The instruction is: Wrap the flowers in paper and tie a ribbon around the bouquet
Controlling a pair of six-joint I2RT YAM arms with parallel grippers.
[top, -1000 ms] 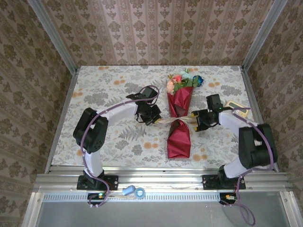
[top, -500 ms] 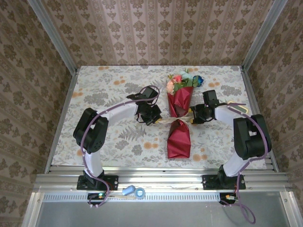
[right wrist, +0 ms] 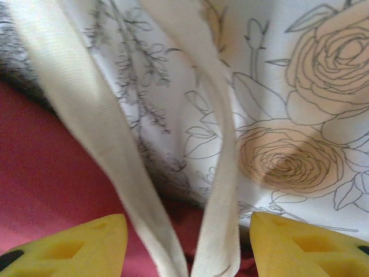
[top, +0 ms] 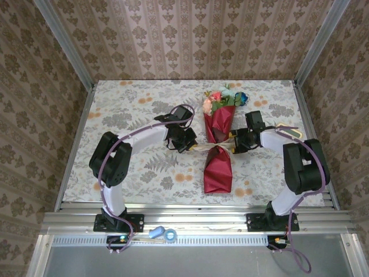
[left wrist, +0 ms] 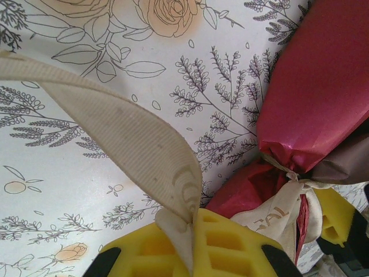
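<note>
Two changes noted vs. a sec ago, top view. Item 1: right gripper point(top: 233, 142), already close on the right of the bouquet point(top: 218, 170), now nudged slightly in beside its pinched waist, centre of frame. Item 2: R arm elbow folded in tighter, right-centre. No shift found on L side: left gripper point(top: 187, 141) parked as before, just left of the waist.

Wrist checks. L wrist view: clamped on the ribbon point(left wrist: 132, 144), yellow pads point(left wrist: 230, 248) together at bottom edge, cream band rising up-left from the pinch. Knot already cinched round the crimson paper point(left wrist: 317, 98), lower right. R wrist view: pads point(right wrist: 86, 242) apart at bottom corners of frame, two ribbon strands running down between them, neither pinched, gap either side. Not gripping as seen.

Location: bouquet flat on the tablecloth point(top: 132, 109), centre, flowers point(top: 223, 99) at far end, toward top of frame.

Assessment: wrap done, first tie on. Probably lining up R side to take the loose strands for next pull or bow. Risk: closing on one strand only, or dragging bouquet off line.
</note>
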